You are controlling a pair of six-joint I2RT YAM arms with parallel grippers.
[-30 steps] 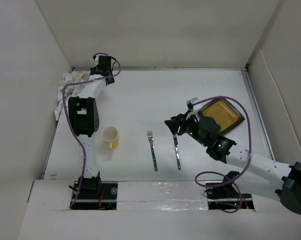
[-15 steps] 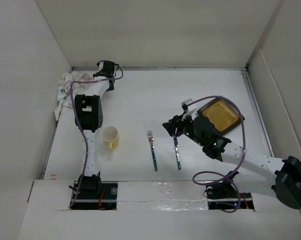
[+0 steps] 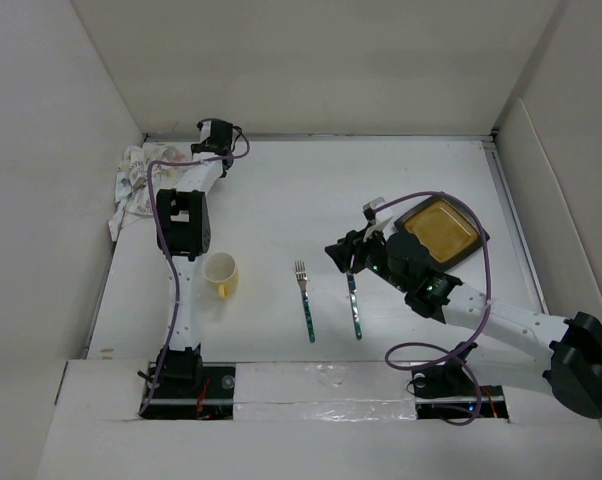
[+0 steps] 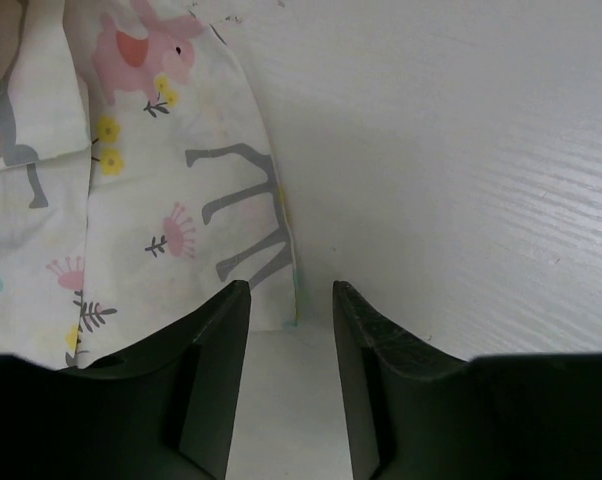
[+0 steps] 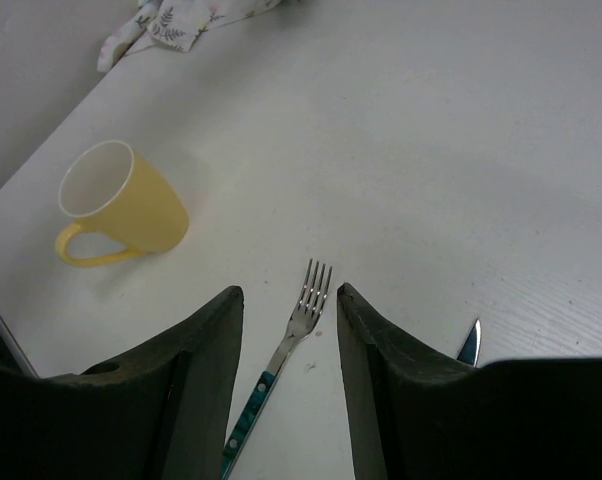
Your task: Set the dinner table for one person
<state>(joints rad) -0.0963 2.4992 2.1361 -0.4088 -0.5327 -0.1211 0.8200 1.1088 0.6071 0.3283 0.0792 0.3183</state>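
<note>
The dinner table (image 3: 311, 190) is a white tabletop walled by white panels. A crumpled printed cloth mat (image 3: 133, 180) lies in its far left corner. My left gripper (image 3: 209, 142) is open and empty beside it; in the left wrist view the jaws (image 4: 291, 300) straddle the mat's edge (image 4: 171, 190). A yellow mug (image 3: 221, 275), a fork (image 3: 305, 298) and a knife (image 3: 355, 305) with teal handles lie near the front. My right gripper (image 3: 341, 252) is open and empty, hovering above the knife's tip.
A square yellow plate with a dark rim (image 3: 441, 230) sits at the right, behind my right arm. The right wrist view shows the mug (image 5: 121, 205) on the left and the knife tip (image 5: 468, 343) on the right. White walls close the back and both sides.
My left gripper has come down close to the table at the mat's edge. My right gripper has come down slightly over the knife's tip. The objects have not moved.
</note>
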